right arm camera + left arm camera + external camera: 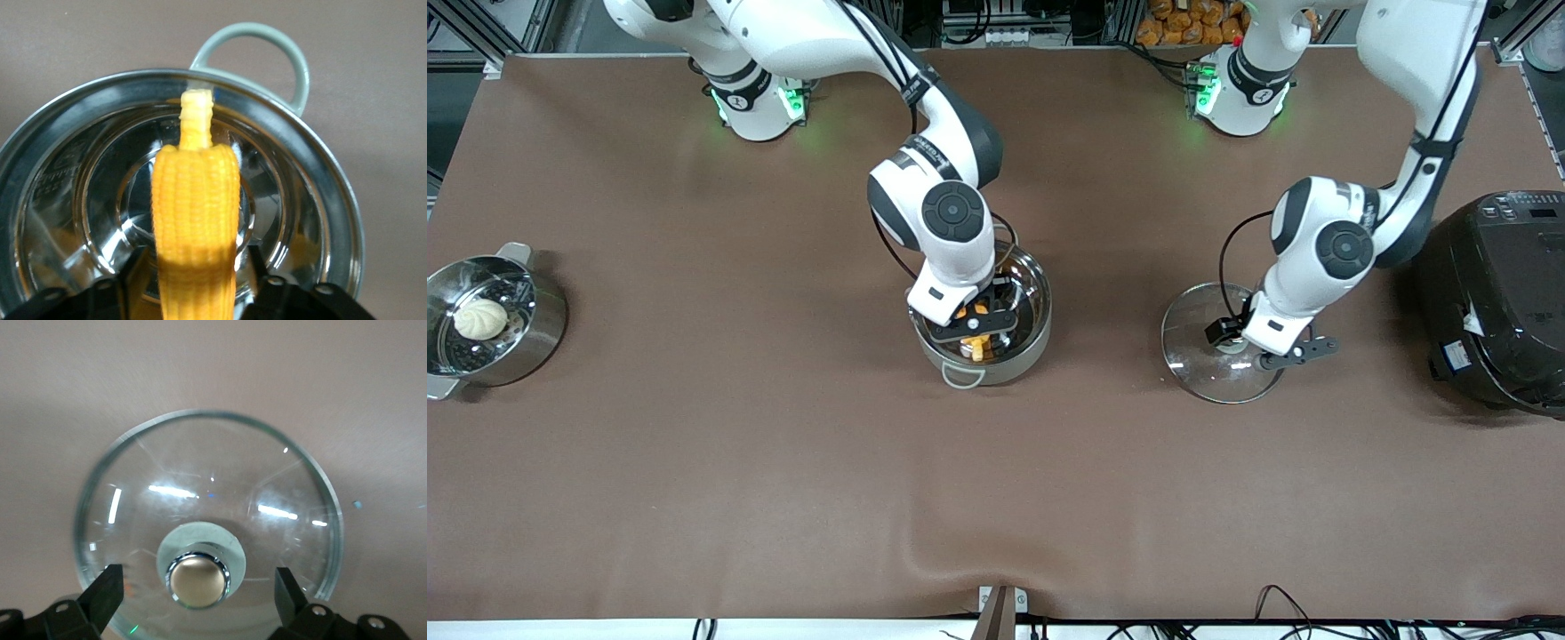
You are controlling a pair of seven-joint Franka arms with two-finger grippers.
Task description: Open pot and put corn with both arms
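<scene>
The yellow-orange corn cob (193,220) is being released by the right claw (193,283) inside the round shiny steel pot (1024,342). The left claw (195,592) is spread apart over the clear glass lid (207,520), laid on the brown worktop (783,462)

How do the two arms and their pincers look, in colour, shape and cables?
Both arms are glossy white with rounded shells, black joint bands and round black caps at the wrists. Thin black cables run along them and loop near the wrists. Green lights glow at both bases. The right pincer and the left pincer are black, each with two flat fingers and small screw holes.
</scene>
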